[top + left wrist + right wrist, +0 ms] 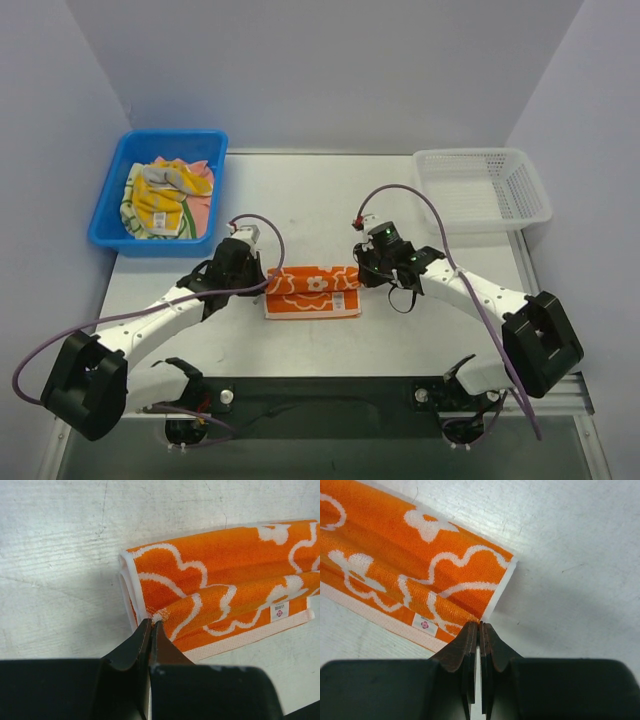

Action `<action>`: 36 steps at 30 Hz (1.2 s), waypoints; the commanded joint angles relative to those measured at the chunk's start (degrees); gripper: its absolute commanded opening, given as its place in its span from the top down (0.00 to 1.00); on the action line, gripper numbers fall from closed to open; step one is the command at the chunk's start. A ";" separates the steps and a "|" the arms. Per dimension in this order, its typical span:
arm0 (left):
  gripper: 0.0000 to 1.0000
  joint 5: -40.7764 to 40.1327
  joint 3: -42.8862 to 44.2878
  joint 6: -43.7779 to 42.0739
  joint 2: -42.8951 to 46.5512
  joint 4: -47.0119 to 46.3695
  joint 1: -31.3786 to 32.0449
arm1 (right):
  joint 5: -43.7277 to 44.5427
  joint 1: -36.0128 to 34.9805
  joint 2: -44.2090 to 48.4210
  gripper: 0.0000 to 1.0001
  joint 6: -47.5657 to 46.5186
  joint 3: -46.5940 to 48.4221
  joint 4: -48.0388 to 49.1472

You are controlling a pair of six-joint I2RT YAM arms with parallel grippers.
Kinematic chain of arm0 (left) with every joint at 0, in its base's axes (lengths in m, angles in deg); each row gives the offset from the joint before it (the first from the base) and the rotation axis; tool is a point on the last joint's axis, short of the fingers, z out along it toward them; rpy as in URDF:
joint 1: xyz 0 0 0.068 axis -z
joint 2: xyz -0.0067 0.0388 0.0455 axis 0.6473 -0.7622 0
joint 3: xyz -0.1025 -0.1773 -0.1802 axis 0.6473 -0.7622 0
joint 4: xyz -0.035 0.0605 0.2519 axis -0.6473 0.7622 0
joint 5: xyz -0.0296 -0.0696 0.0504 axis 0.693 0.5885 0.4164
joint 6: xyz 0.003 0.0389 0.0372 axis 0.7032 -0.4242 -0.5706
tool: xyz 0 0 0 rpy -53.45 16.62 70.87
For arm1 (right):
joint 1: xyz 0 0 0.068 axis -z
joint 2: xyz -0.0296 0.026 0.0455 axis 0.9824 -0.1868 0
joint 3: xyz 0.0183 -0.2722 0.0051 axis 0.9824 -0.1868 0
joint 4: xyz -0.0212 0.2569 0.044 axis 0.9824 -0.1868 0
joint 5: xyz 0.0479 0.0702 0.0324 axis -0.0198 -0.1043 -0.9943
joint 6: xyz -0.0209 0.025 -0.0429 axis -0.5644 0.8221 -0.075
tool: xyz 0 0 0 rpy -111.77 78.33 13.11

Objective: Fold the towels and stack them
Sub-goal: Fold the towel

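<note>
An orange towel with white flowers (312, 292) lies folded into a long strip on the table between the two arms. My left gripper (263, 284) is shut on the near left corner of its top layer (165, 614). At the opposite end my right gripper (359, 276) is shut on the near right corner (470, 615). A raised ridge runs along the orange towel (420, 555) from one pinched corner to the other, and a small white label (279, 611) shows near its hem. More towels (165, 195), yellow, pale green and pink, sit crumpled in the blue bin.
The blue bin (110, 205) stands at the back left of the table. A white mesh basket (480, 190) stands at the back right. Purple cables loop over both arms. The table's front edge runs just behind the arm bases.
</note>
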 commanded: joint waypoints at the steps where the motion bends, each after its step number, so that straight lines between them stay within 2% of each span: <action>1: 0.98 0.59 -1.05 3.47 -0.10 0.14 0.02 | -0.54 -0.26 1.11 1.00 2.92 -1.61 -3.77; 10: 0.98 4.09 -3.69 8.39 -0.19 3.48 -0.07 | -4.94 -0.44 -5.92 1.00 6.35 -2.14 -8.16; 18: 0.97 5.25 -3.43 9.01 -3.52 6.11 0.02 | -4.86 -0.44 -11.55 1.00 6.79 0.15 -10.01; 23: 0.97 4.55 -1.24 8.58 -5.46 8.14 -0.07 | -3.63 -0.44 -10.68 1.00 7.05 0.85 -10.63; 29: 0.97 1.75 5.52 6.99 -2.66 13.49 -0.07 | -1.61 -0.35 -6.37 1.00 7.05 4.28 -14.05; 36: 0.97 1.64 5.37 7.96 1.74 16.93 -0.07 | -3.36 -0.79 -2.41 1.00 8.37 5.51 -16.60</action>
